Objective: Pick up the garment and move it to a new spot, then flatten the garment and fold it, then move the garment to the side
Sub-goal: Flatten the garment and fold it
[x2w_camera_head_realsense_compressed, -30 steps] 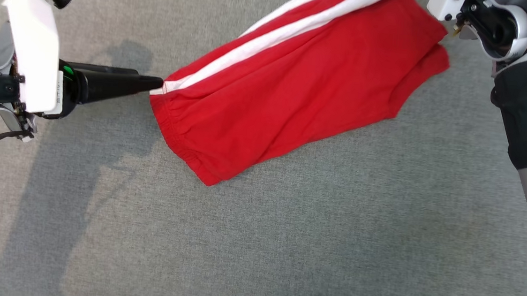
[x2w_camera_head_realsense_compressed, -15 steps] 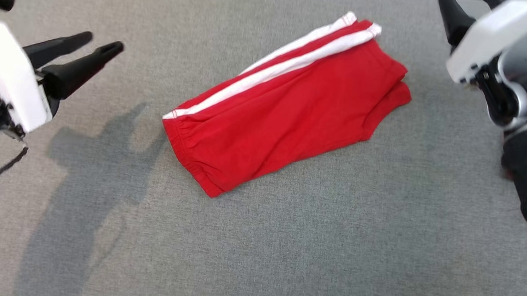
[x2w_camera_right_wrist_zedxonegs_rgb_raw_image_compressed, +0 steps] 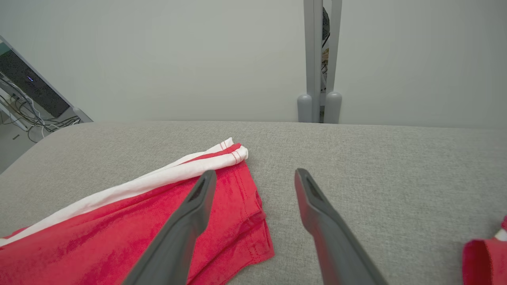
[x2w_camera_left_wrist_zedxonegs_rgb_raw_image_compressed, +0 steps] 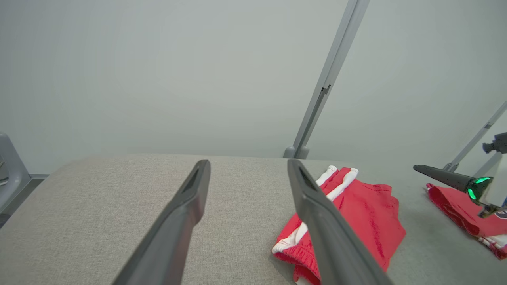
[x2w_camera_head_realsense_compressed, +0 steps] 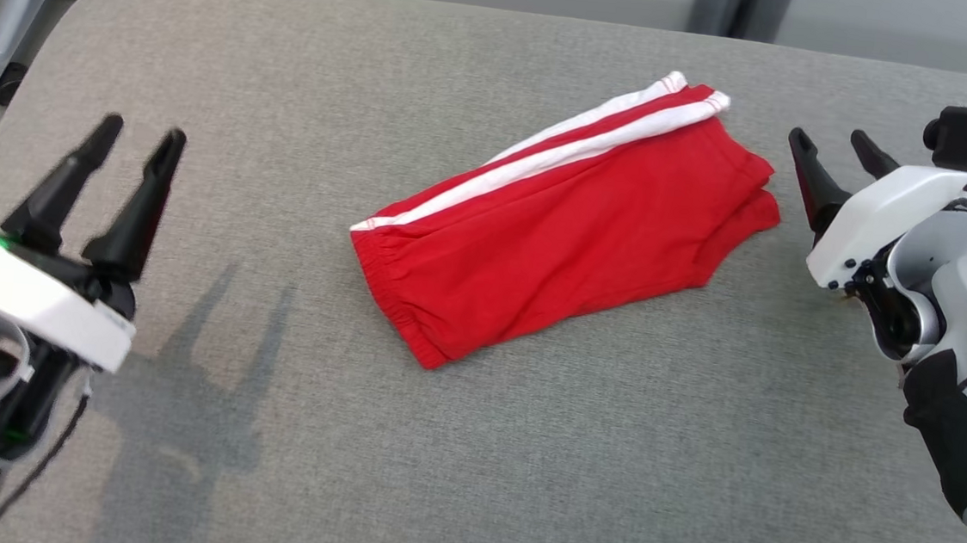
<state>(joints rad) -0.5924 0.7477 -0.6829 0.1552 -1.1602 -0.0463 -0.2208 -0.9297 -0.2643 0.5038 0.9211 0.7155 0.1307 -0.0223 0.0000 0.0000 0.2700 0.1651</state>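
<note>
One broad grey padded table carries everything, and more of it shows than a second ago because the head camera has pulled back and up, bringing in the rounded far edge and the floor beyond. The garment, red shorts with two white side stripes, lies folded near the table's middle, slanting from the gathered waistband at the near left to the hems at the far right, its lie matching the earlier frames. A second ago the left gripper's fingers were open at the waistband corner. Now the left gripper stands well apart from the cloth at the lower left, its fingers spread wide and holding nothing, a little blurred. The right gripper sits near the hem end without touching it, equally wide and empty. A second red garment lies further right, mostly hidden behind the right wrist in the head view and cut by the picture edge in the right wrist view. One left finger covers part of the waistband in the left wrist view.
</note>
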